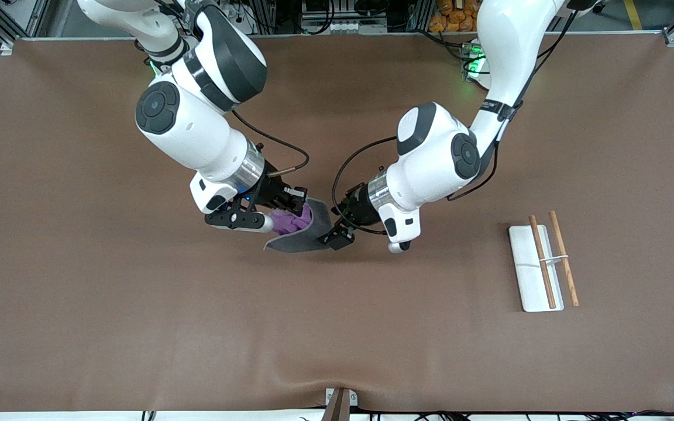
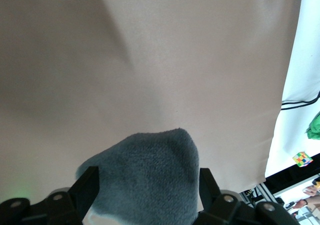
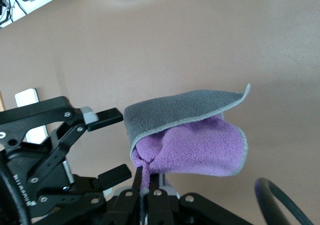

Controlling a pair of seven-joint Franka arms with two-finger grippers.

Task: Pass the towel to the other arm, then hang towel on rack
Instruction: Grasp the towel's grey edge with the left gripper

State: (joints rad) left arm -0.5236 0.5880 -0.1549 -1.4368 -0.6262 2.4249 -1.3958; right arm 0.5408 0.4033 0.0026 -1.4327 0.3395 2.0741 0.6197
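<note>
Towel [image 1: 297, 229] hangs clenched in the right hand [image 1: 278, 210]; its grey flap lies between the released left hand's [image 1: 337, 233] fingers [image 2: 86, 186]

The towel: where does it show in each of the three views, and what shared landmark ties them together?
Front view: the towel hangs mid-table between the right gripper and the left gripper.
Left wrist view: its grey face fills the gap between the open fingers.
Right wrist view: folded, grey over purple, pinched by the right gripper.
Shared landmark: the brown table.
</note>
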